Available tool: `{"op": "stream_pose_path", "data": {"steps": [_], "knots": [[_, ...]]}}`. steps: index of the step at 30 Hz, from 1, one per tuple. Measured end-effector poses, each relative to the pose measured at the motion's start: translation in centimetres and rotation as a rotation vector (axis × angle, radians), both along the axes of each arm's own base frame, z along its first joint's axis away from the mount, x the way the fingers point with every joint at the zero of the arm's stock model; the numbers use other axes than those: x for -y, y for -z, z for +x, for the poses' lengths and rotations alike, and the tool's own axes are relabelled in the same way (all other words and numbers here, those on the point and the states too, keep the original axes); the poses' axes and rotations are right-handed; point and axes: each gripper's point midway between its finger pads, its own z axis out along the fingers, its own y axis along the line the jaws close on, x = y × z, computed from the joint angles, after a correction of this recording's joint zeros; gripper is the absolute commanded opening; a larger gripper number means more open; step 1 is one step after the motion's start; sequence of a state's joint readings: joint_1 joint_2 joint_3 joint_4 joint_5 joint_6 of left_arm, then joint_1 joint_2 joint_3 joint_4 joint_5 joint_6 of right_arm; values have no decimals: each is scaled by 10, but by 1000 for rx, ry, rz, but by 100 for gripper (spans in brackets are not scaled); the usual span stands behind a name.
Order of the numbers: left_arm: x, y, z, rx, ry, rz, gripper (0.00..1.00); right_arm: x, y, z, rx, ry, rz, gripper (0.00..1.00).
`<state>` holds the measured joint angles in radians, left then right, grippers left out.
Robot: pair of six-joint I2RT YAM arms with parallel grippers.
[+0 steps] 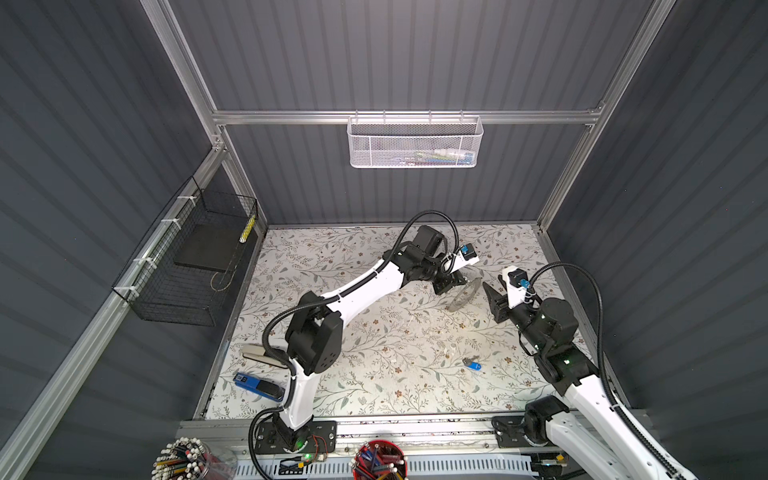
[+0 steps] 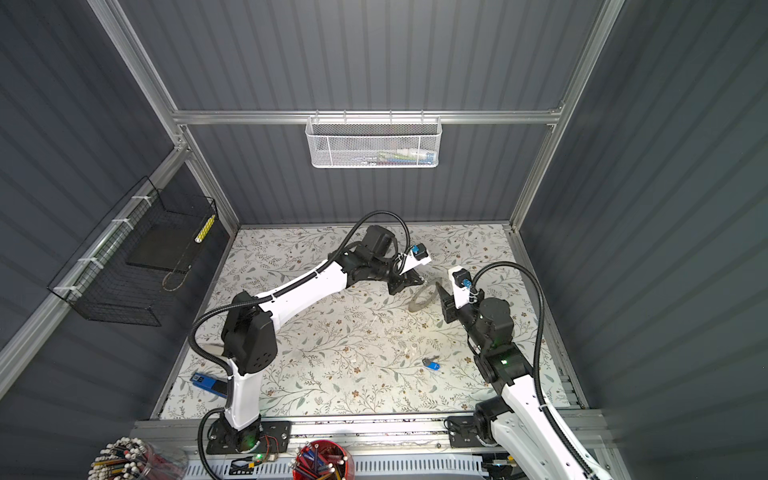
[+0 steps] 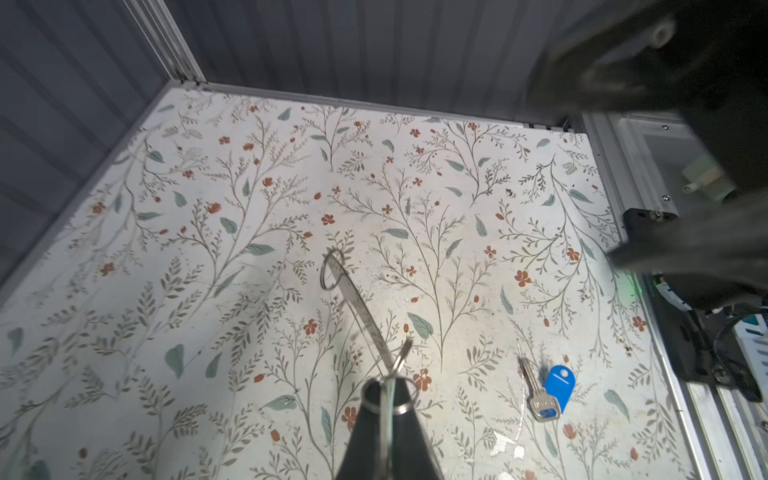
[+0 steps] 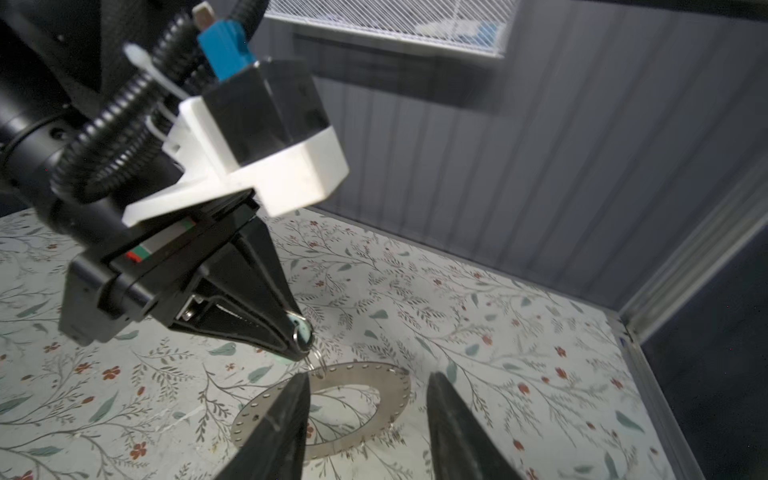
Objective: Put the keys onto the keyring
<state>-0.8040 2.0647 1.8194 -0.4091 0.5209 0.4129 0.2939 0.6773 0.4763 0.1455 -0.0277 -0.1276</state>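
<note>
Keyring [image 4: 395,399], left fingers [image 4: 266,307] clamping mint tag [image 4: 305,330], right fingers [image 4: 282,432] parted

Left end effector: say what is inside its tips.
The left end effector pinches a pale mint-green tag with a small wire ring that reaches the rim of the keyring. The tag's key cannot be seen; the fingers cover most of the tag.

Readable text: none could be made out in any view.
Key [image 3: 536,392]: its head bore stamped marks, too small to read.
Blue tag [image 3: 560,384]: carried a short white mark, no letters.
Stapler [image 1: 258,386]: showed pale print on its blue end, too blurred to read.
</note>
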Motion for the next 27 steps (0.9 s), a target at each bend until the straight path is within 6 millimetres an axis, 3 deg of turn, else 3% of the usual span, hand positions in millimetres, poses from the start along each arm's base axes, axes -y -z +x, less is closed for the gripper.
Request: {"op": "stream_pose_path", "data": {"steps": [5, 13, 15, 19, 22, 27], "knots": [[-16, 43, 3, -50, -29, 76, 0, 7, 26, 1, -107, 51, 22, 49], [-85, 127, 6, -138, -153, 303, 0, -7, 61, 2, -271, 13, 113, 44], [-102, 139, 6, -141, -183, 352, 0, -9, 67, 1, -301, 8, 143, 36], [-130, 147, -6, -122, -203, 433, 0, -10, 81, 1, -377, 38, 215, 29], [-143, 146, -13, -100, -209, 469, 0, -9, 95, 2, -444, 74, 256, 40], [-162, 150, -18, -67, -228, 532, 0, -8, 114, -2, -545, 109, 294, 47]]}}
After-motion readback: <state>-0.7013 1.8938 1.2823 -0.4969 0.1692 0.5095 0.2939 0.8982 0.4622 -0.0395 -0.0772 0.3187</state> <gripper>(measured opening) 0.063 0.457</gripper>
